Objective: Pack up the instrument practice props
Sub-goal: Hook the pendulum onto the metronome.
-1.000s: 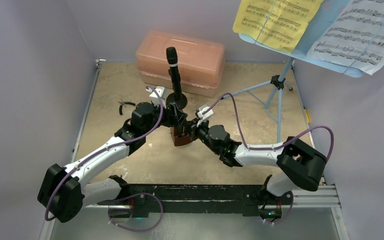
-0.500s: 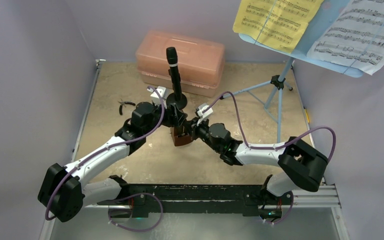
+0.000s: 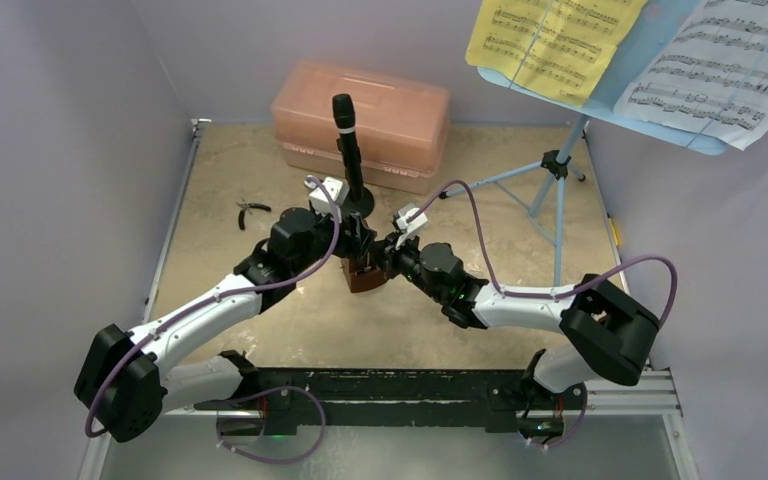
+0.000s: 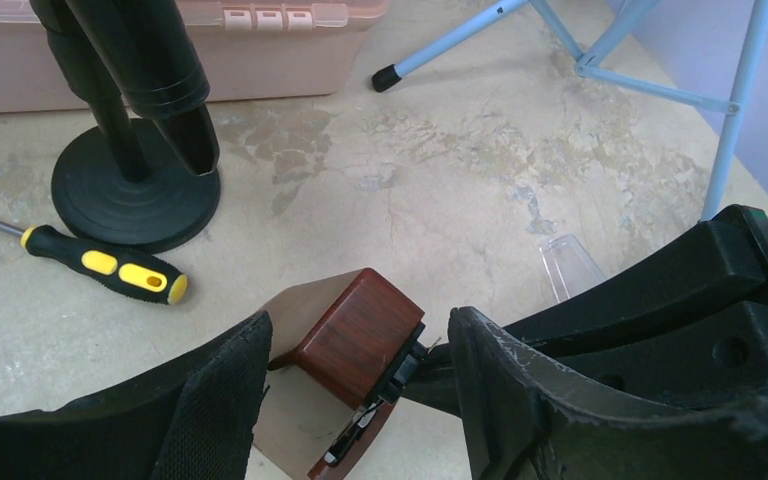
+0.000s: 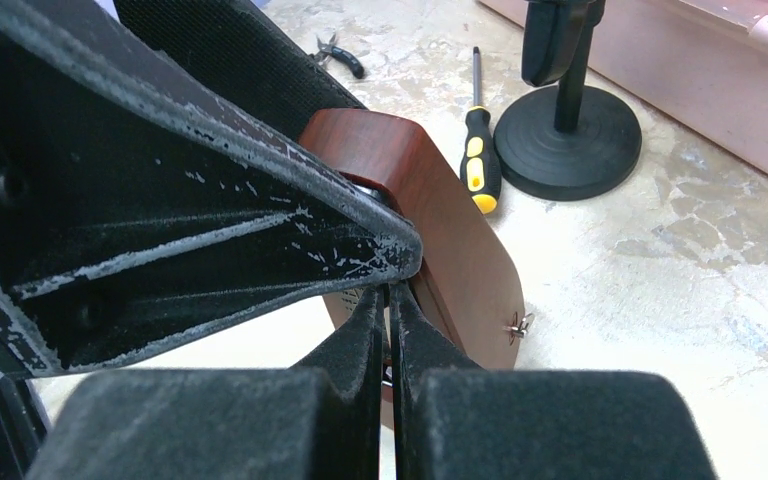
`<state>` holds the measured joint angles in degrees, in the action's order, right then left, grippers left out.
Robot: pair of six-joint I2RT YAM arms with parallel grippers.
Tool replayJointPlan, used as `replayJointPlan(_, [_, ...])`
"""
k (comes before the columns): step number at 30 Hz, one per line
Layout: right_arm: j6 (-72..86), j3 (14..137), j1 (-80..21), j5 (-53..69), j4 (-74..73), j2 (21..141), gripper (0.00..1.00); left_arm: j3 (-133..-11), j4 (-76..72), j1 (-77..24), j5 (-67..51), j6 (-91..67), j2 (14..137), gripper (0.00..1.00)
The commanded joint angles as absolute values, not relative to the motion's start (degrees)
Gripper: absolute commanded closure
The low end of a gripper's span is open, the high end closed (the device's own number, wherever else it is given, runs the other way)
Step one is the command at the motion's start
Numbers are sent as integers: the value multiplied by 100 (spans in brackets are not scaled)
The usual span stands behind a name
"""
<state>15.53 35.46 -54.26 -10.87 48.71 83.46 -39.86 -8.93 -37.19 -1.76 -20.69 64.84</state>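
The brown wooden metronome (image 3: 364, 276) stands mid-table between both grippers. My left gripper (image 4: 360, 375) is open, its jaws straddling the metronome's top (image 4: 360, 335) without touching. My right gripper (image 5: 390, 325) is shut, pinching the thin pendulum at the metronome's open front (image 5: 440, 240). The black microphone (image 3: 348, 150) stands upright on its round base (image 4: 135, 190) just behind. The light-blue music stand (image 3: 558, 200) stands at the back right and carries a yellow page (image 3: 550, 40) and a white page (image 3: 720, 70).
The pink case (image 3: 360, 120) sits shut against the back wall. A yellow-and-black screwdriver (image 4: 105, 265) lies beside the microphone's base. Pliers (image 3: 252, 210) lie at the left. A clear plastic piece (image 4: 570, 265) lies right of the metronome. A stand leg (image 4: 460, 35) reaches toward the case.
My left wrist has shifted slightly right, closer over the metronome. The right gripper and the metronome have stayed in place.
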Motion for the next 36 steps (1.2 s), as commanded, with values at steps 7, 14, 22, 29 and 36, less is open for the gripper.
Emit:
replayJointPlan(7, [1673,3674,-5353,-1110,4854,8176,99,-4259,-650,-4016,-14,-1795,6487,44])
replayJointPlan(14, [1717,3597,-5353,-1154,4903,8109,94,-4261,-633,-4040,199,-1785,6486,54])
replayJointPlan(22, [1703,3262,-5352,-1188,5204,7833,88,-4271,-607,-4052,277,-1778,6536,61])
replayJointPlan(29, [1708,2852,-5348,-1482,5600,7601,89,-4285,-598,-4060,277,-1802,6583,63])
replayJointPlan(36, [1647,2892,-5339,-1137,5923,7814,95,-4293,-606,-4058,237,-1811,6583,64])
